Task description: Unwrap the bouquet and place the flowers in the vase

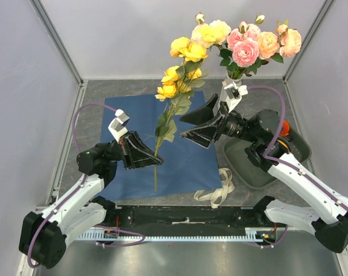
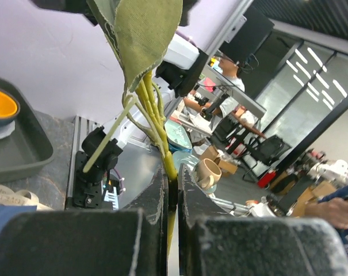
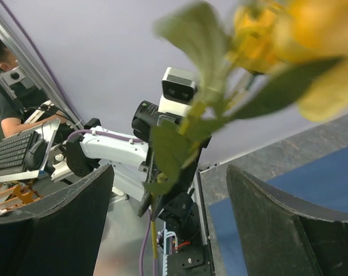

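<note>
Left gripper [image 1: 155, 156] clamps the yellow rose stem [image 1: 172, 109], upright over blue paper [image 1: 133, 115]; right gripper [image 1: 182, 127] stands wide-jawed beside it. Vase [image 1: 226, 92] mostly hidden from me behind that gripper; pink roses [image 1: 245, 52] top it.

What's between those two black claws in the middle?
A yellow rose stem, pinched by the left claw, leaves facing the open right claw. Blue paper lies underneath. The overhead view shows it best.
</note>
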{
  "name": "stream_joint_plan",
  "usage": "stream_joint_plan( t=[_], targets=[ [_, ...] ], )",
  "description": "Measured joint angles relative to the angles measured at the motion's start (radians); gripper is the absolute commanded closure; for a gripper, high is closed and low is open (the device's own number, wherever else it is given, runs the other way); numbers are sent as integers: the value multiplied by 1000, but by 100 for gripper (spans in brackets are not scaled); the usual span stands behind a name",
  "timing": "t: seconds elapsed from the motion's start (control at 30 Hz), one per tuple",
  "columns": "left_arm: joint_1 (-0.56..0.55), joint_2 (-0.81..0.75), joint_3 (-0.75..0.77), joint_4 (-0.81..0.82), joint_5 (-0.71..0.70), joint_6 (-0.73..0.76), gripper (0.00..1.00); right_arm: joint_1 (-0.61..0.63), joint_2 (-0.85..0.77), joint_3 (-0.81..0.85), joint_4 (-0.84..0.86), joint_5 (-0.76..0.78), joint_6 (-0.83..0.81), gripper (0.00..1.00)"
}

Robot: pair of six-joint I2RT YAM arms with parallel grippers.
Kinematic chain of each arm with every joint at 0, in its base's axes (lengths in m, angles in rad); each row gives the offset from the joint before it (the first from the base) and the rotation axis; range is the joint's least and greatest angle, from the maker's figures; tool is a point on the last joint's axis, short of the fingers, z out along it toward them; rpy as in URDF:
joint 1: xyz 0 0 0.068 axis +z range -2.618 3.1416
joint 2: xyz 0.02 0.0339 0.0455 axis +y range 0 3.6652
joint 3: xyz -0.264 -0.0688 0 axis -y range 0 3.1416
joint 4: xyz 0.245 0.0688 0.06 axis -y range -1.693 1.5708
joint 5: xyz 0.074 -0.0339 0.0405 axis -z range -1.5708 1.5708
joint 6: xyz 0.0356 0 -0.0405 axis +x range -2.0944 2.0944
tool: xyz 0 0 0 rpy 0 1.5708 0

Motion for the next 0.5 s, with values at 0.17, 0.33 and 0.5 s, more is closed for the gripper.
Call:
stream_joint_plan(
  t=[0.17, 0.33, 0.5],
  targets=[
    [0, -45, 48, 16, 18, 26, 98, 3, 14, -6, 56, -11, 31, 12],
    [-14, -56, 56, 19, 24, 29, 98, 13, 67, -6, 128, -28, 81, 19],
    [-34, -56, 56, 19, 34, 29, 98, 42, 106, -6, 233, -42, 132, 23]
  ],
)
